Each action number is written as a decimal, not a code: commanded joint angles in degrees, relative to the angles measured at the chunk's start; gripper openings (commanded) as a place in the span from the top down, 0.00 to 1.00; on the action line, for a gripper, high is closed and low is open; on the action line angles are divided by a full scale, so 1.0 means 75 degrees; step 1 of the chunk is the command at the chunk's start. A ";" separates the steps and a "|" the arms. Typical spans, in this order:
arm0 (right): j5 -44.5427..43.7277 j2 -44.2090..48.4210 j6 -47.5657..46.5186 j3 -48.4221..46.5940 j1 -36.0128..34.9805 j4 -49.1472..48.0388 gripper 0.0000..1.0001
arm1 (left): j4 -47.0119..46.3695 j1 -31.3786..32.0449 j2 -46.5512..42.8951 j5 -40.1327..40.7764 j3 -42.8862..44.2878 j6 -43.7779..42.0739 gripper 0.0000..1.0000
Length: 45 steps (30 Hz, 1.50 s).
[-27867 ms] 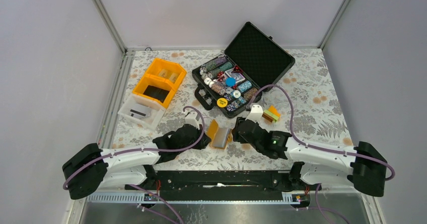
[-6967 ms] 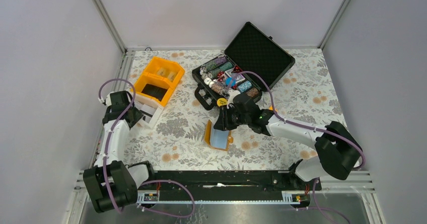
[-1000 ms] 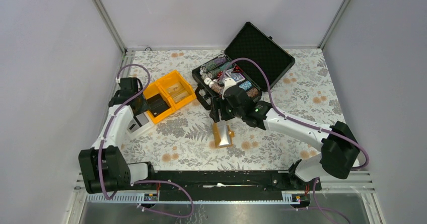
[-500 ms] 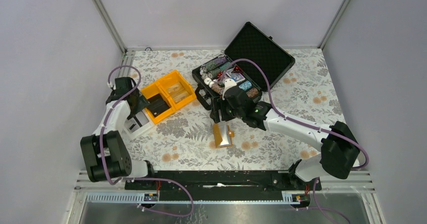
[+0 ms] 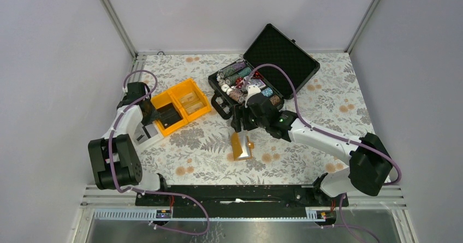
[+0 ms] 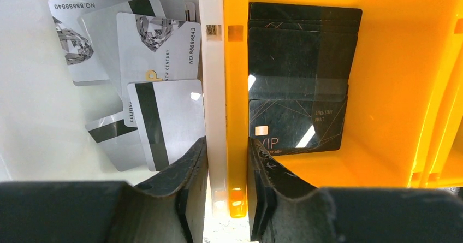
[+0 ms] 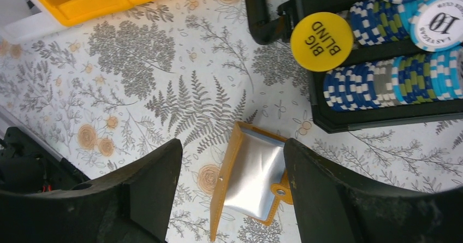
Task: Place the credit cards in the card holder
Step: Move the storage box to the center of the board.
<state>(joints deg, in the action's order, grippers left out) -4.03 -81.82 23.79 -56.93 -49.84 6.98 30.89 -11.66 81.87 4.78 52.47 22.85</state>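
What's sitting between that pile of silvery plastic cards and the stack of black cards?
Two walls side by side: the white tray wall and the orange plastic bin wall, shown in the left wrist view.

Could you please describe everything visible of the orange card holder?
The card holder is a small flat wallet: orange edges around a shiny silver-grey panel facing up, with an orange tab bearing a snap dot. It lies flat on the floral table near the black case, under the open right gripper, which does not touch it.
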 commanded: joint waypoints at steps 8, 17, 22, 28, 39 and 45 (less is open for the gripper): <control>-0.0270 0.0250 0.0010 0.0206 0.0318 -0.0165 0.24 | 0.0312 0.1026 -0.0440 -0.0010 -0.0348 -0.0007 1.00; -0.0167 0.0202 0.0147 0.0139 0.0319 -0.0185 0.25 | 0.0301 0.1270 -0.1941 -0.0454 -0.1417 0.1263 1.00; -0.0148 0.0082 0.0178 0.0119 0.0318 -0.0284 0.25 | 0.0277 0.1409 -0.2839 -0.0601 -0.1979 0.1860 1.00; -0.0074 -0.0248 0.0246 -0.0054 0.0318 -0.0224 0.25 | 0.0091 0.1607 -0.2931 -0.0813 -0.2151 0.2017 1.00; -0.0220 -0.0159 0.0362 -0.0011 0.0319 -0.0152 0.25 | -0.0480 0.2492 -0.2458 -0.0767 -0.2024 0.2489 1.00; -0.0271 -0.0136 0.0420 0.0014 0.0318 -0.0131 0.25 | -0.0752 0.2869 -0.2135 -0.0672 -0.1896 0.2613 1.00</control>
<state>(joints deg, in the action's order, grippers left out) -4.08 -83.90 26.02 -55.42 -47.83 6.96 34.11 6.00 62.54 10.87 37.63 37.65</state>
